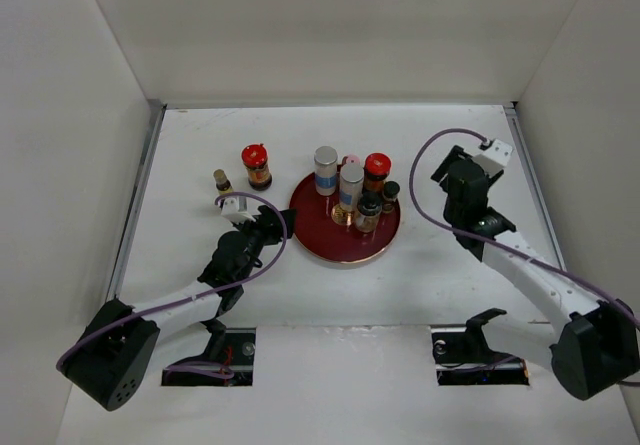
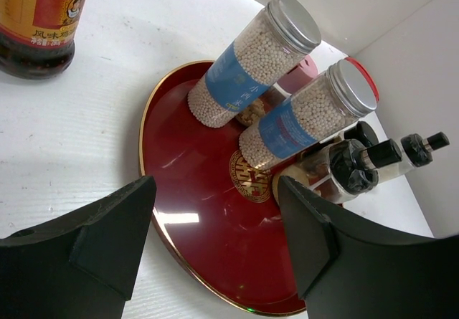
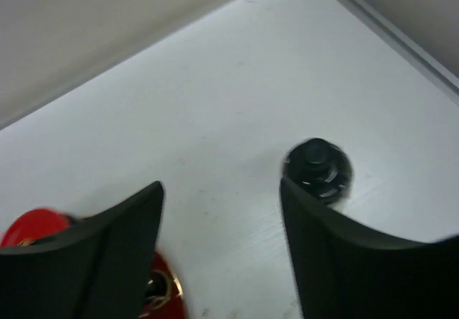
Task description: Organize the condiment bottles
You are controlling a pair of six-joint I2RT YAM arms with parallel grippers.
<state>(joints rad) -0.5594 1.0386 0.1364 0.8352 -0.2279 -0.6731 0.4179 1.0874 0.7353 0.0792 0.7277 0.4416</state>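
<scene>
One red-lidded brown jar waits off the dark red round plate (most are on). My left gripper, right gripper: spread, empty

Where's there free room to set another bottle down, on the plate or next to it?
The plate is bare on its near half, from the gold emblem to the front rim. Its far half is crowded with bottles. The table is bare along the back wall and in front of the plate.
</scene>
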